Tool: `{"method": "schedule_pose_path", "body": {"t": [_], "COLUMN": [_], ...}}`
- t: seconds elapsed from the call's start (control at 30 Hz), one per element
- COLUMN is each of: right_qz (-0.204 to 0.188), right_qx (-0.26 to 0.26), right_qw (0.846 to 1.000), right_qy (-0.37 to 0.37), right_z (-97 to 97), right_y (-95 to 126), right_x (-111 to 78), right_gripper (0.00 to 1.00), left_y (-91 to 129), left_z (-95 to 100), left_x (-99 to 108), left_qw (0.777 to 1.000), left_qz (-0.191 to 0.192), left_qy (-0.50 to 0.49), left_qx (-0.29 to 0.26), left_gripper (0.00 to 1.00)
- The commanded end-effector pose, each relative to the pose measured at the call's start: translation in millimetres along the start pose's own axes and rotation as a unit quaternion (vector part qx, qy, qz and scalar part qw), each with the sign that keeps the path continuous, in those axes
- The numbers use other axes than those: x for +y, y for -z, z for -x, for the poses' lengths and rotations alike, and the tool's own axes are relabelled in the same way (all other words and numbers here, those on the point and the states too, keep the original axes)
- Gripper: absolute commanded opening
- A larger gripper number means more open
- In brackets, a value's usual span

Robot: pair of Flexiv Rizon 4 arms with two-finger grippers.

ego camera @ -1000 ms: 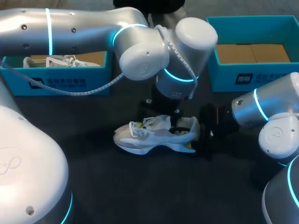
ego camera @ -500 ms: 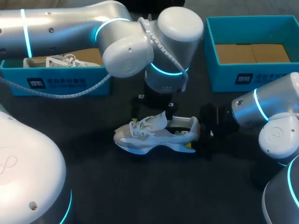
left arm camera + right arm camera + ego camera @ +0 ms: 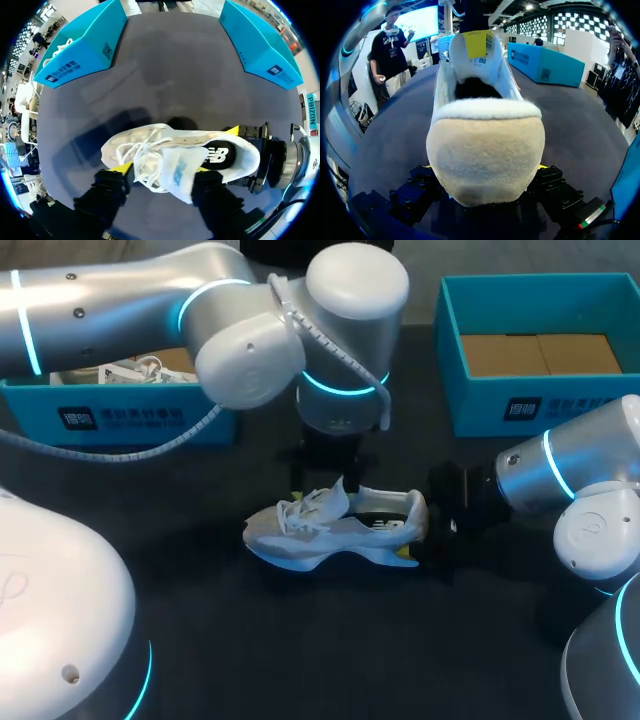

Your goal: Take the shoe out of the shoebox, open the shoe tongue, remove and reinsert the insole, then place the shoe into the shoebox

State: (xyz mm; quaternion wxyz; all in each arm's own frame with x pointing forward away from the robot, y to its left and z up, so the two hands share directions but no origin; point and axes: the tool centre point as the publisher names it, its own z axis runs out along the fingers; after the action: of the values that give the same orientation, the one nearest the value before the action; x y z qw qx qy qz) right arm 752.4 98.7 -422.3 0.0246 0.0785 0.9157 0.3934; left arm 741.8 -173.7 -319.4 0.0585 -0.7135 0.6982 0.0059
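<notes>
A white and beige shoe (image 3: 330, 530) lies on its sole mid-table, toe to the left. Its tongue (image 3: 340, 492) stands raised above the laces. My left gripper (image 3: 335, 478) hangs straight above the lace area. In the left wrist view it (image 3: 162, 170) is open, its yellow tips on either side of the tongue (image 3: 177, 172) and laces. My right gripper (image 3: 425, 535) is at the heel. In the right wrist view the padded heel (image 3: 485, 150) fills the gap between its fingers (image 3: 547, 180), so it is shut on the shoe.
A blue shoebox (image 3: 130, 418) at the back left holds another white shoe (image 3: 125, 370). A second blue shoebox (image 3: 540, 405) at the back right shows a bare cardboard floor. The dark tabletop (image 3: 330, 640) lies in front of the shoe.
My left arm has risen a little over the laces. The tongue stands more upright than before. The right arm and the shoe have stayed put.
</notes>
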Motion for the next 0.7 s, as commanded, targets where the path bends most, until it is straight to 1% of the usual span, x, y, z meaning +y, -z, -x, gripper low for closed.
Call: {"method": "schedule_pose_path", "body": {"t": [0.03,0.23,0.3,0.53,0.7], "right_qz": [-0.004,-0.004,-0.004,-0.004,-0.004], "right_qx": [0.0,0.0,0.0,0.0,0.0], "right_qw": [1.0,1.0,1.0,1.0,1.0], "right_qy": [-0.001,-0.001,-0.001,-0.001,-0.001], "right_z": [1.8,1.8,1.8,1.8,1.8], "right_y": [-4.0,-4.0,-4.0,-4.0,-4.0], "right_x": [0.3,0.3,0.3,0.3,0.3], "right_gripper": [0.0,0.0,0.0,0.0,0.0], "left_y": [-1.1,0.3,2.9,7.8,3.7], "left_z": [5.0,9.4,13.4,33.1,46.4], "left_x": [-0.1,-0.8,-0.9,-1.5,-2.1], "left_qw": [1.0,1.0,0.999,0.998,0.998], "left_qz": [0.003,0.01,0.011,0.001,0.001], "left_qy": [-0.001,-0.004,-0.008,0.006,0.016], "left_qx": [0.011,0.03,0.045,0.056,0.053], "left_gripper": [0.0,0.0,0.0,0.0,0.0]}}
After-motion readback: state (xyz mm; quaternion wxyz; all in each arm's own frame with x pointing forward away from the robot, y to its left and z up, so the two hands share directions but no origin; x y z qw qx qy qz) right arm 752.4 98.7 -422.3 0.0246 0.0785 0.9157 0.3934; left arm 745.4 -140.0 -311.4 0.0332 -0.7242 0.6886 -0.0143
